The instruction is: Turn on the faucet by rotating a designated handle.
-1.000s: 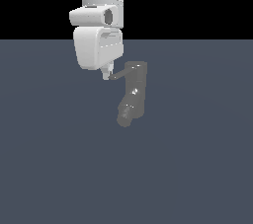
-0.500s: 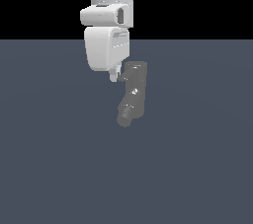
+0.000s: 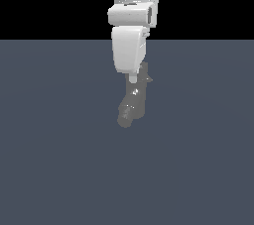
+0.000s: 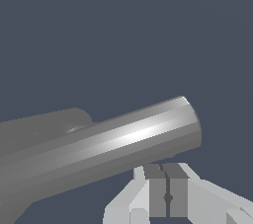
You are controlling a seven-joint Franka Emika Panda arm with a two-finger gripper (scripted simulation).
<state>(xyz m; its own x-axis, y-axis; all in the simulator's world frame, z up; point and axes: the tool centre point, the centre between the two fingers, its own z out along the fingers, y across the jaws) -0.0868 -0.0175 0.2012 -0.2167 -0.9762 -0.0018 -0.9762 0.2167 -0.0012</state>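
Hanging straight down, the arm sets its claw (image 4: 167,188) against the faucet (image 3: 133,102), fingers pressed together with nothing between them. The white hand hides the faucet's upper part in the exterior view. The handle (image 4: 113,141) crosses just beside the fingertips, above the bare tabletop (image 3: 54,159).

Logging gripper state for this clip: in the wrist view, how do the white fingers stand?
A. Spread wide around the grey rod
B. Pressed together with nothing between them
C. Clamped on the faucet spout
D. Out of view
B: the white gripper has its fingers closed pad to pad, only a thin seam between, beside the glossy grey cylindrical rod, not around it.
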